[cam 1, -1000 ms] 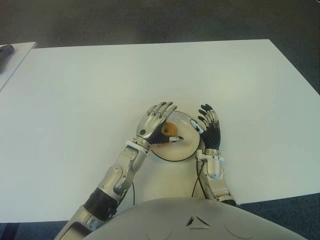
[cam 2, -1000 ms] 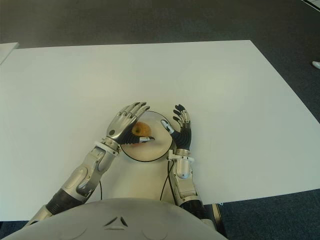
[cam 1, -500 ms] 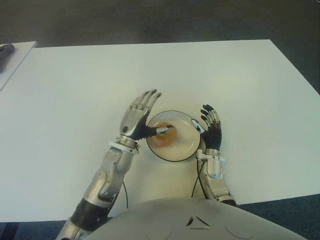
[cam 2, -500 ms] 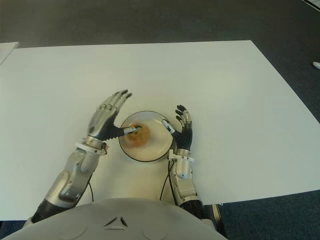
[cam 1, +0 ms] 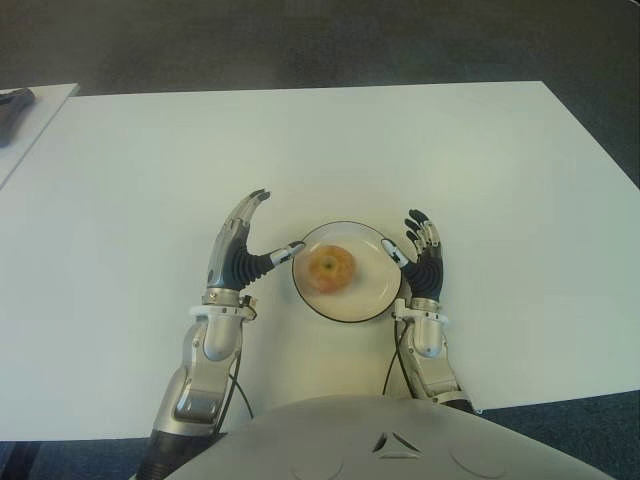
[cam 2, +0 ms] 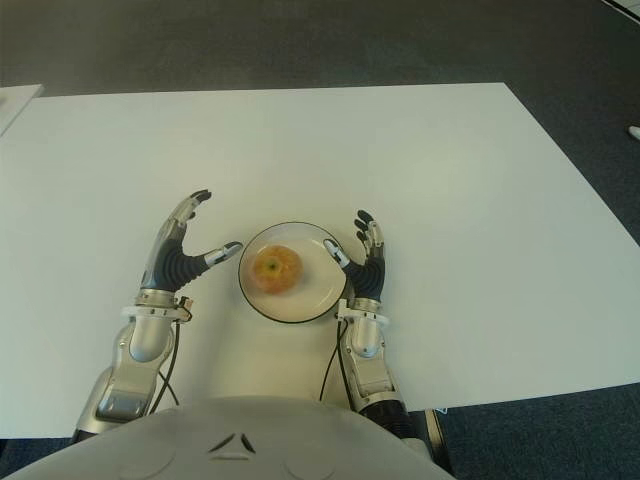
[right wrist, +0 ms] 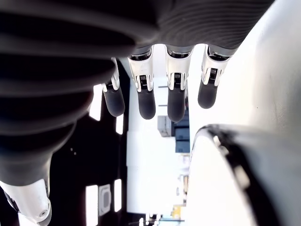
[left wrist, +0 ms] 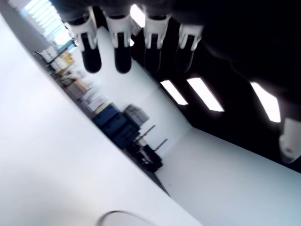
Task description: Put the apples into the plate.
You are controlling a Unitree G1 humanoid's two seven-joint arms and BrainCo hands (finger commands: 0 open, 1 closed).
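**Apple on plate, both hands empty**

One apple (cam 1: pixel 331 268) sits in the plate (cam 1: pixel 372 300), a bit toward the plate's left half, not touching either hand. Plate is white with a dark rim, on the white table (cam 1: pixel 300 150), near the robot's edge.

Left hand (cam 1: pixel 240 256) is just left of the plate, fingers together and slightly curved, palm facing the plate, holding nothing; its thumb tip reaches close to the plate rim (can't tell if it touches). Left wrist view shows four fingertips (left wrist: pixel 91 55) with only open air beyond them, plus a sliver of the plate rim at the frame edge.

Right hand (cam 1: pixel 421 258) is just right of the plate, fingers extended and relaxed, nothing in it. Right wrist view confirms: straight fingertips (right wrist: pixel 146 104), plate rim (right wrist: pixel 221 141) right beside the palm.

A dark object (cam 1: pixel 12 103) lies on a second white surface at far left, partly cut off, can't identify it.
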